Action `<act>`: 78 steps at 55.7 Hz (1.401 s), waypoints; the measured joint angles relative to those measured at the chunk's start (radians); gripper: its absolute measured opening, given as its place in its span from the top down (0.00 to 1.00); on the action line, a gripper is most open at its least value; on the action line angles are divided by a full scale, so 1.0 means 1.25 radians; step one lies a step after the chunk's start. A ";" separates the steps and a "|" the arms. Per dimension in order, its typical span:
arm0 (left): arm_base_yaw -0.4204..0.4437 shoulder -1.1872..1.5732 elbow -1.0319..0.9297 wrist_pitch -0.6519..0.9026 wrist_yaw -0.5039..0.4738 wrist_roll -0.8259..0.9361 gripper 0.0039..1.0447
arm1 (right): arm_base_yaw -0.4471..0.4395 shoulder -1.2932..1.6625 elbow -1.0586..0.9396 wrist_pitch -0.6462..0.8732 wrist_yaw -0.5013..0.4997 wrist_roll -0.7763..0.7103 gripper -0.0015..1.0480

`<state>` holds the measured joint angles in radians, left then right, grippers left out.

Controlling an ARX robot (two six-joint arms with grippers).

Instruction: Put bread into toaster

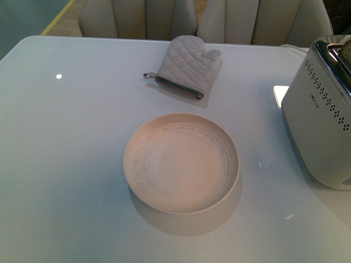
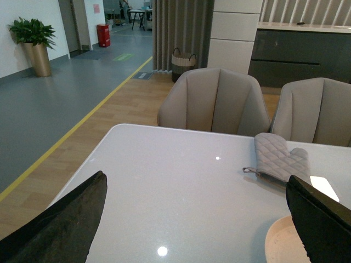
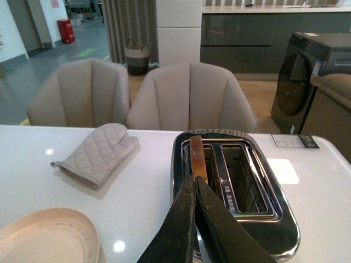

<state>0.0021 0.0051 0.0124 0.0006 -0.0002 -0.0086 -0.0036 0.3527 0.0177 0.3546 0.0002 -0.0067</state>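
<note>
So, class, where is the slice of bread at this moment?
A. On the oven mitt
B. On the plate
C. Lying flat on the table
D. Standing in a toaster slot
D: the bread stands edge-up in one slot of the toaster, and the plate is bare.

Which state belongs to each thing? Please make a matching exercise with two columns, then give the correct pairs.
Things:
1. plate
2. bread
3. oven mitt
4. left end effector

States:
a. standing in a toaster slot
b. open, holding nothing
c. lying flat near the table's far edge
d. nothing on it

Pairs: 1-d, 2-a, 3-c, 4-b
</note>
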 joint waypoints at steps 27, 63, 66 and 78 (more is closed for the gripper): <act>0.000 0.000 0.000 0.000 0.000 0.000 0.07 | 0.000 -0.138 0.000 -0.139 0.000 0.000 0.98; 0.000 0.000 0.000 0.000 0.000 0.000 0.07 | 0.000 -0.277 0.000 -0.281 0.000 0.000 0.63; 0.000 0.000 0.000 0.000 0.000 0.000 0.07 | 0.000 -0.277 0.000 -0.281 0.000 0.000 0.55; 0.000 0.000 0.000 0.000 0.000 0.000 0.07 | 0.000 -0.277 0.000 -0.281 0.000 0.000 0.20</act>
<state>0.0021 0.0051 0.0124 0.0006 -0.0006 -0.0086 -0.0036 0.0063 0.0181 0.0029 0.0002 -0.0067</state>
